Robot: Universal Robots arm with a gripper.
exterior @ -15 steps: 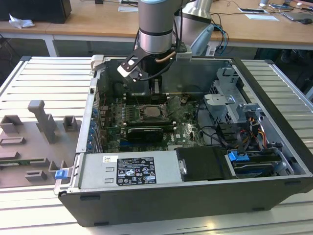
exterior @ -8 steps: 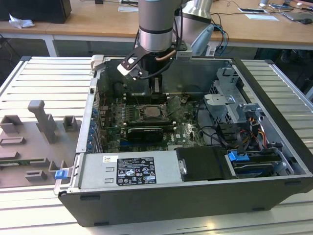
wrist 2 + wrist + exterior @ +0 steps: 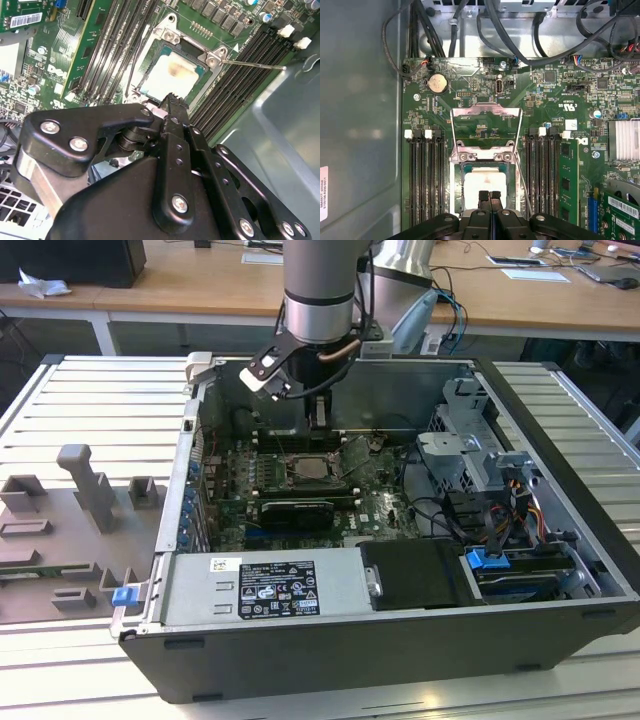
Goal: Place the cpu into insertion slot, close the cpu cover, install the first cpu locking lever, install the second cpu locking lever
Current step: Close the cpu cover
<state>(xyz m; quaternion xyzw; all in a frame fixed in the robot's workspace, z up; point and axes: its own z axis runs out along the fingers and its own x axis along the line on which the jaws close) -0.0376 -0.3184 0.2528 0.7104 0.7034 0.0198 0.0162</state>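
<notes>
A pale slatted metal table (image 3: 90, 410) spreads across the foreground; behind it stand light wooden desks (image 3: 200, 280) on white legs; papers (image 3: 535, 274), loose cables (image 3: 452, 302) and a black box (image 3: 75, 260) sit there; the light is even.

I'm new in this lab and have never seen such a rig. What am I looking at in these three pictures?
The exterior view, taken from a camera standing apart, shows a robot arm reaching down into an open computer case on a slatted table, with grey blocks beside it. The two wrist views come from cameras riding on the arm, looking past its black gripper at the green board. The gripper is shut and holds nothing. Right by its tips the cpu lies in the slot. The cover stands open, so board shows through its window.
</notes>
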